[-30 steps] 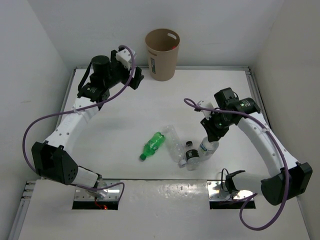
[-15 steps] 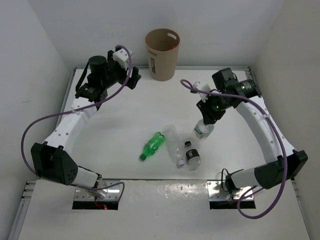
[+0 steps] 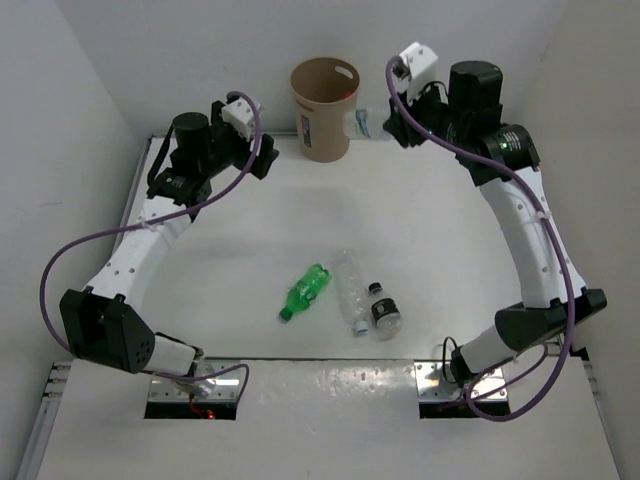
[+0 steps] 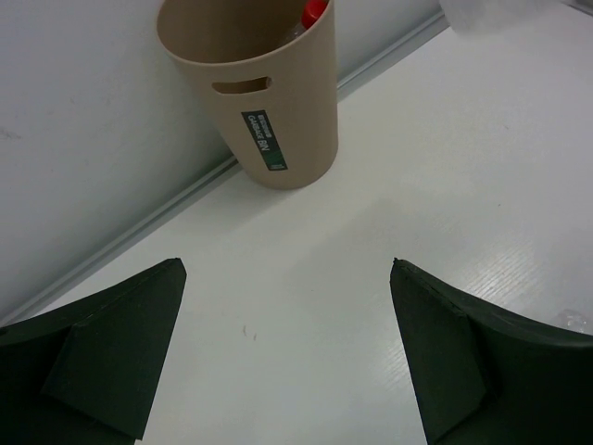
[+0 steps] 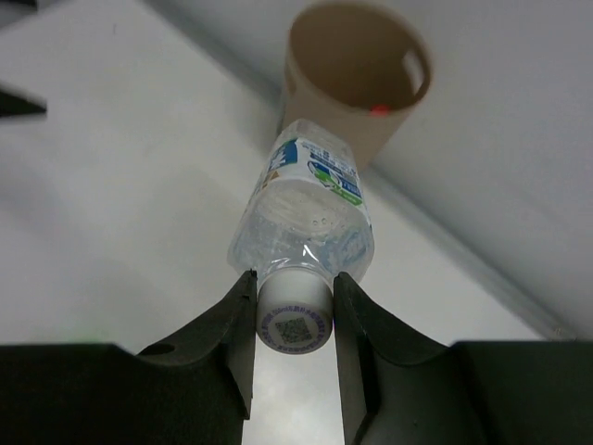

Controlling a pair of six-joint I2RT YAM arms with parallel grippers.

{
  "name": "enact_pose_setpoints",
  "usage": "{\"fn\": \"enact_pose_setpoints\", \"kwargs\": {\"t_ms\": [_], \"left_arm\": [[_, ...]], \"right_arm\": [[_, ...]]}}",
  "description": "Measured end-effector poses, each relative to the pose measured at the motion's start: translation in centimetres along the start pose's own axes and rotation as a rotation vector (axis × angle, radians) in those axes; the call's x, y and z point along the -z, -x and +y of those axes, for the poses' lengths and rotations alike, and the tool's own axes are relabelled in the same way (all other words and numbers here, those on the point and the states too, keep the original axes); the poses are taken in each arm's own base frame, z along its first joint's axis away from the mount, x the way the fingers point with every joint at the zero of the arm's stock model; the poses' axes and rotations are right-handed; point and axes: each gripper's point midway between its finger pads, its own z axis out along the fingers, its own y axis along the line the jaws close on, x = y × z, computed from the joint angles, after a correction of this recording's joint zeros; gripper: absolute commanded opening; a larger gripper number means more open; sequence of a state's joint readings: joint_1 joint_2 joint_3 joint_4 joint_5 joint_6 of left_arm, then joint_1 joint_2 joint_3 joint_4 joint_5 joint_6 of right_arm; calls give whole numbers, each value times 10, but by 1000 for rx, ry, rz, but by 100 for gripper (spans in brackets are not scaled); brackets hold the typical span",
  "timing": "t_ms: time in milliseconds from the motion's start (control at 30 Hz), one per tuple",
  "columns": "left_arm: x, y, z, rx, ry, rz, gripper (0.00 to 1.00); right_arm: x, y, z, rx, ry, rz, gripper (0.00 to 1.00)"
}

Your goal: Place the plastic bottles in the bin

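Note:
My right gripper (image 5: 294,306) is shut on the white cap of a clear blue-labelled bottle (image 5: 309,209) and holds it high, just right of the tan bin (image 3: 323,108); the bottle (image 3: 360,124) points at the bin's rim. The bin (image 5: 357,79) holds a red-capped bottle (image 4: 313,13). On the table lie a green bottle (image 3: 304,290), a clear bottle (image 3: 350,290) and a black-capped bottle (image 3: 381,311). My left gripper (image 4: 287,278) is open and empty, to the left of the bin (image 4: 264,93).
White walls close in the table on three sides. A raised grey rail (image 3: 430,135) runs along the back edge behind the bin. Purple cables loop off both arms.
My right arm has lifted the blue-labelled bottle from the table's middle right up and back to beside the bin's rim. The left arm has barely moved.

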State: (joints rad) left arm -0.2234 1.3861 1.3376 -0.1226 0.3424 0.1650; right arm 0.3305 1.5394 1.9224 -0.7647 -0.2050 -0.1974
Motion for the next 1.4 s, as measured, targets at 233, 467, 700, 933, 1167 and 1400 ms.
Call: {"fn": "enact_pose_setpoints", "kwargs": {"t_ms": [233,467,700,933,1167,1400], "left_arm": [[2,-1,10,-5,23,2,99],[6,-3,26,6,79,6,99],[14,-7,51,35,144,6,99],[17,-11,58,60,163,16,99],[16,-26,55,117,142,117,99],[24,-53,9,162,-42,251,99]], "right_arm": [[-47,98,-58,-31,-149,-356,0],[-130,113,-94,-68,-213,-496,0],[-218,45,-98,-115,-215,-401,0],[-255,12,-97,-146,-212,-364,48],[-254,23,-99,-145,-224,-410,89],[-217,38,-91,-141,-207,-378,90]]}}
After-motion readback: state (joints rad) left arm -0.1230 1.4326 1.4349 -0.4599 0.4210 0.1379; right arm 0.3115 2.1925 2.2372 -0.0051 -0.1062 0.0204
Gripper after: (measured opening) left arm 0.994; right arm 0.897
